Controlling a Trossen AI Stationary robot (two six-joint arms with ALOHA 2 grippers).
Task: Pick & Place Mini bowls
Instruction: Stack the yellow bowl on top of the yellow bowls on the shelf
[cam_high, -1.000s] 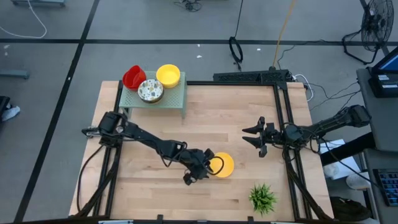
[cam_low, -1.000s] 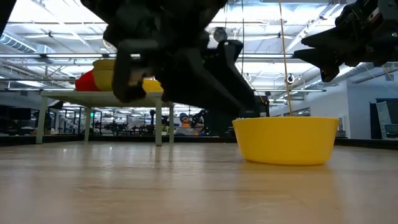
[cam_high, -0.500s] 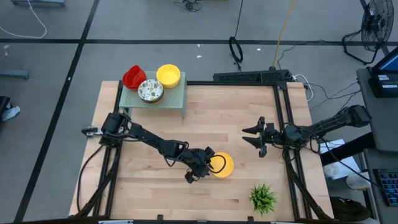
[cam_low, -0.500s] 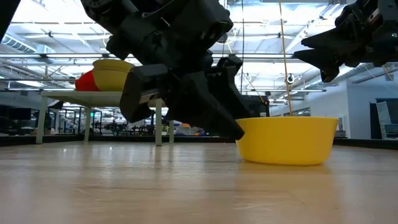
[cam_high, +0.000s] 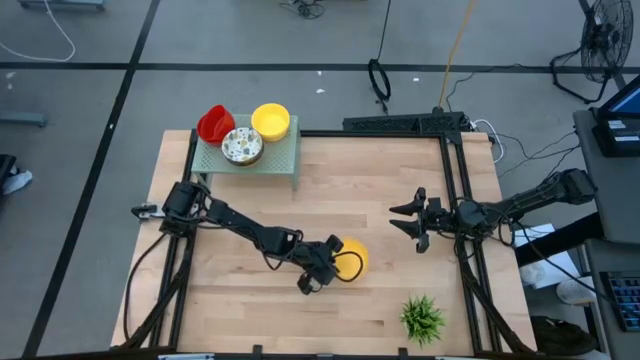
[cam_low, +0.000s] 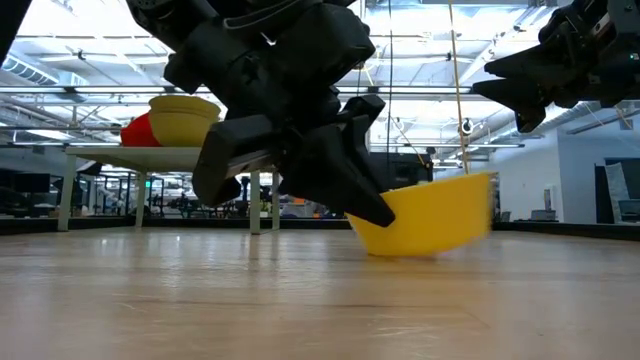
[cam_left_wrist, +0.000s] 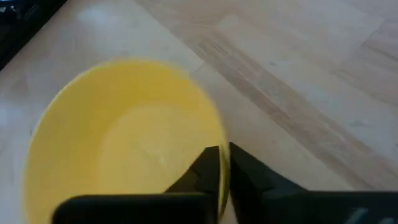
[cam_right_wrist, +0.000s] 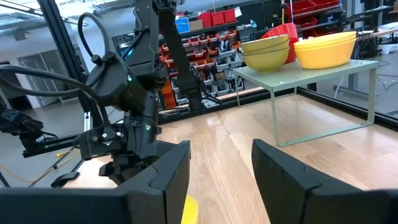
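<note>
A small green plant (cam_high: 422, 318) stands near the front right corner of the wooden table (cam_high: 380, 180), and a pale green raised shelf (cam_high: 280, 158) sits at its back left

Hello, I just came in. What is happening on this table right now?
The left gripper has pinched the rim of a yellow mini bowl near the middle of the table; in the low view the bowl sits tilted. The right gripper waits open above the table's right side. Other bowls sit on a small green shelf at the back.
</note>
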